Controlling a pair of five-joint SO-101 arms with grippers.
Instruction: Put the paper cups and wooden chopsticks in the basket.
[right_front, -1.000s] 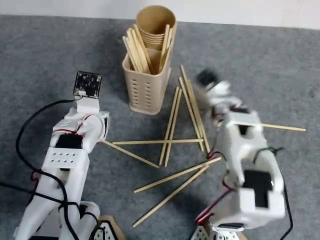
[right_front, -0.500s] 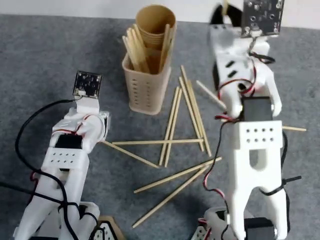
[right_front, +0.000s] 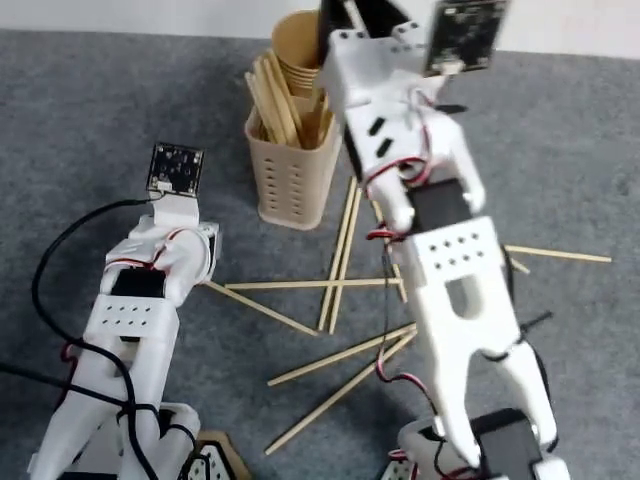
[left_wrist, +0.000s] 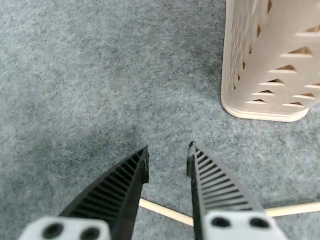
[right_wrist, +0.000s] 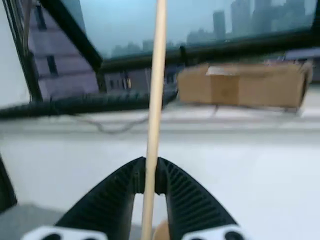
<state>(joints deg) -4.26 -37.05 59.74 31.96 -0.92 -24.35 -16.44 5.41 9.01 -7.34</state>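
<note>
Right pincer (right_wrist: 150, 166) grips a chopstick (right_wrist: 156, 75) (left pincer (left_wrist: 168, 151) gapes).

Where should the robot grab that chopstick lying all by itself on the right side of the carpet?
Probably best to grab the lone chopstick near the middle of its visible length, coming straight down. It lies flat on the carpet with bare carpet on both sides there, so the fingers can drop either side of the thin stick and pinch across it.

Grey carpet (right_front: 90, 90), window (right_wrist: 115, 25) in bkgd.
</note>
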